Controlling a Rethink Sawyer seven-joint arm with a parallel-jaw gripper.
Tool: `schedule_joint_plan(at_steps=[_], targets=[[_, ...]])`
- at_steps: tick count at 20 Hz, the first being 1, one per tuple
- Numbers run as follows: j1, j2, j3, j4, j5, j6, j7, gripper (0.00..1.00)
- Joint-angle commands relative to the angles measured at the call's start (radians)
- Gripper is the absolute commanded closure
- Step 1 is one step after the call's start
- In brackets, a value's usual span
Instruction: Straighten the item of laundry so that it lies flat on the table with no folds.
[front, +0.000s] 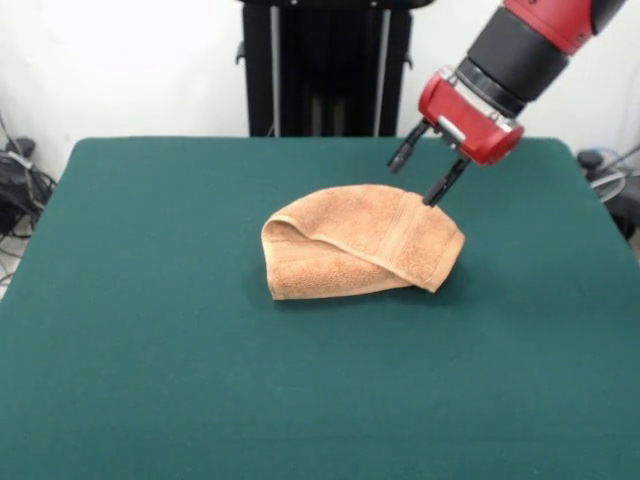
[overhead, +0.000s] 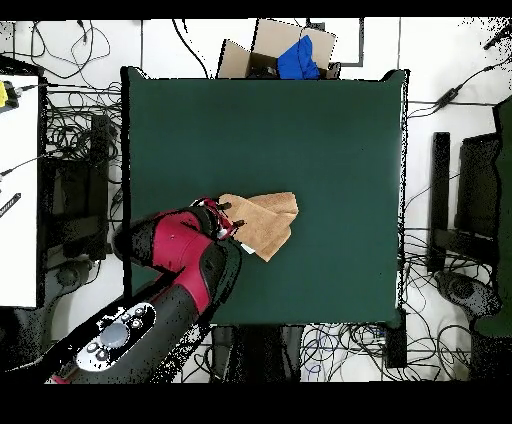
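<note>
An orange-tan terry hand towel (front: 360, 243) (overhead: 264, 220) lies folded over on itself near the middle of the dark green table (front: 200, 380) (overhead: 330, 130), bunched into a rounded, loosely doubled shape with a curled fold at its left end in the front view and a flat woven band running across its top layer toward the right corner. The red and black arm comes in from the upper right of the front view, and its gripper (front: 420, 175) (overhead: 228, 218) hangs over the towel's far right edge with its two dark fingers spread apart and holding nothing; the lower fingertip (front: 436, 195) hovers well above the cloth. In the overhead view the gripper's head meets the towel's left side, and the arm covers the table's lower left part.
</note>
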Motion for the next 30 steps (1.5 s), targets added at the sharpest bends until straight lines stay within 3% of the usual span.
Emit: schedule_joint_plan(at_steps=[1,17,30], targets=[[-0.01,0.046,0.063,-0.05,0.067,0.05,0.303,0.0],[-0.035,0.012,0.158,-0.042,0.111,-0.02,0.243,0.0],[-0.114,-0.051,0.292,-0.022,0.054,-0.128,0.123,0.0]])
